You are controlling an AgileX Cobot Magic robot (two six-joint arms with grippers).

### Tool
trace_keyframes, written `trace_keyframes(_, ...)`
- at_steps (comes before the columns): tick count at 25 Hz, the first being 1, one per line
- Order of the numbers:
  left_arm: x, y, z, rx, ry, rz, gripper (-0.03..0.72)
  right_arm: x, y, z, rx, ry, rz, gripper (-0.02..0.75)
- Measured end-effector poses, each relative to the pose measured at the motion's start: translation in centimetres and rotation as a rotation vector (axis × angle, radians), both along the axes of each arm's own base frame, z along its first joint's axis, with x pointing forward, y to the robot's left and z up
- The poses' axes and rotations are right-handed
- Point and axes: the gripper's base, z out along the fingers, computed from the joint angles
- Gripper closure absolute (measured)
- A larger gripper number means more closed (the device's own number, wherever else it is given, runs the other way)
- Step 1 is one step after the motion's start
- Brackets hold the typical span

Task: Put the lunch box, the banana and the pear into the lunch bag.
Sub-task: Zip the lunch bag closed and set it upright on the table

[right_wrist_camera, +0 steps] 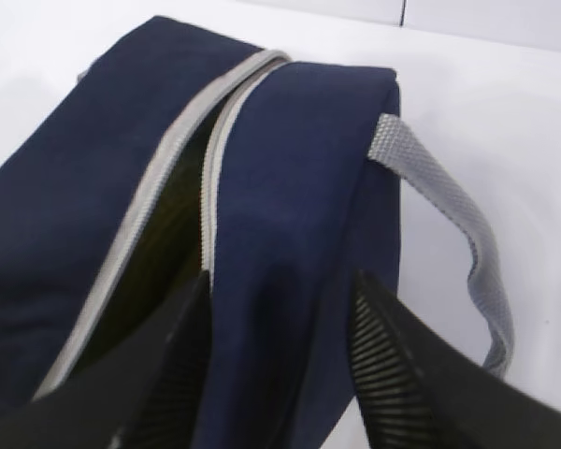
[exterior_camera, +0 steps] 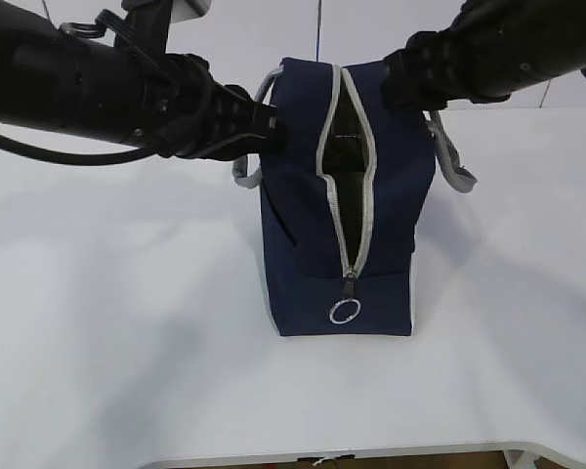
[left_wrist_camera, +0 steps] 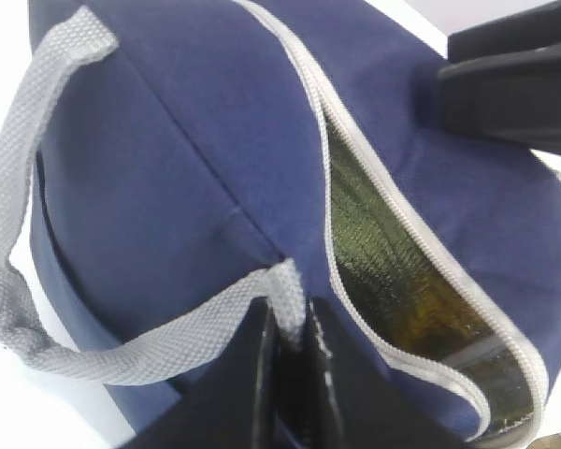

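Navy fabric lunch bag (exterior_camera: 303, 225) upright mid white table (exterior_camera: 107, 332), zip open along top & down front face, grey zipper tape (exterior_camera: 324, 127) spread into long slit w/ dark olive foil-like lining (left_wrist_camera: 383, 243) showing inside. Ring pull (exterior_camera: 344, 312) hanging low on front, near bag's base. Grey strap handles both sides: left strap (left_wrist_camera: 9, 234) looping off left wall, right strap (right_wrist_camera: 449, 215) drooping above table on right. Left gripper (left_wrist_camera: 290, 374) shut tight on left strap right where it meets bag's top seam, fingers (left_wrist_camera: 262, 383) pinched w/ webbing between; in ext view same arm reaching in from left, pressed vs bag's upper left side (exterior_camera: 269, 132). Right gripper (right_wrist_camera: 280, 346) partly spread, jaws straddling right-hand flap of opening: one finger (right_wrist_camera: 168, 365) on inner side by lining, other finger (right_wrist_camera: 402, 374) outside right wall, navy fabric between; can't tell if pads actually touching cloth or just apart from it. In ext view right arm coming from upper right, tip at bag's top right edge (exterior_camera: 410, 83). Lunch box, banana, pear not visible in any view; interior too dark & narrow to tell contents. Small white face strip visible at bag's lower right corner (exterior_camera: 411, 293).
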Motion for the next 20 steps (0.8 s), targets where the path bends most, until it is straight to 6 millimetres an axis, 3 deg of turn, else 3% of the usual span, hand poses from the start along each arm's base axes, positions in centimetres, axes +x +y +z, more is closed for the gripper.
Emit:
trace_keyframes(9, 0.0, 0.0, 0.0, 0.003, -0.002, -0.002, 0.68, -1.5, 0.0, 2.8, -0.043, 0.074, 0.086, 0.323)
trace_keyframes(14, 0.0, 0.0, 0.0, 0.003, -0.003, -0.003, 0.68, -4.6, -1.0, 6.7, -0.033, -0.046, 0.115, 0.322)
trace_keyframes(20, 0.0, 0.0, 0.0, 0.004, -0.003, -0.003, 0.68, -8.1, -2.2, 9.7, -0.037, -0.119, 0.146, 0.322)
